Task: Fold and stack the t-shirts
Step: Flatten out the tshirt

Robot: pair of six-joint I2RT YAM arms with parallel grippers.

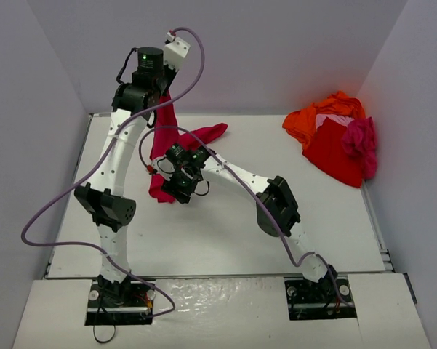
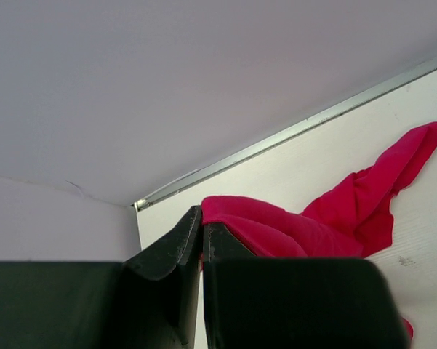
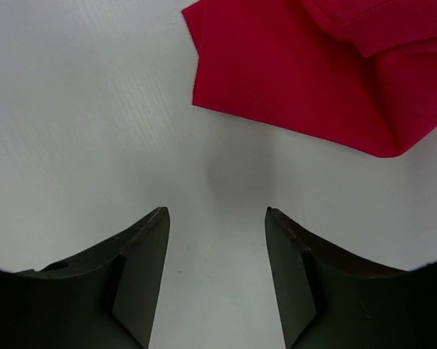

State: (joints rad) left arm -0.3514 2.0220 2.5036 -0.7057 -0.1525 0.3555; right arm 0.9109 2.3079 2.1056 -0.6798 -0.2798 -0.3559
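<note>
A crimson pink-red t-shirt [image 1: 167, 131] hangs from my left gripper [image 1: 162, 100], which is raised at the back left and shut on its edge. One sleeve [image 1: 207, 134] trails on the table and the lower part [image 1: 158, 190] lies crumpled there. In the left wrist view the shut fingertips [image 2: 202, 218] pinch the shirt [image 2: 298, 225]. My right gripper [image 1: 180, 183] is open and empty, low over the table beside the shirt's lower part. In the right wrist view the shirt [image 3: 305, 80] lies just beyond its jaws [image 3: 217, 214], apart from them.
A heap of shirts lies at the back right corner: orange [image 1: 309, 120], pale pink [image 1: 333, 120], red [image 1: 338, 154] and magenta [image 1: 361, 142]. White walls enclose the table [image 1: 225, 233] on the left, back and right. A purple cable [image 1: 73, 196] loops around the left arm.
</note>
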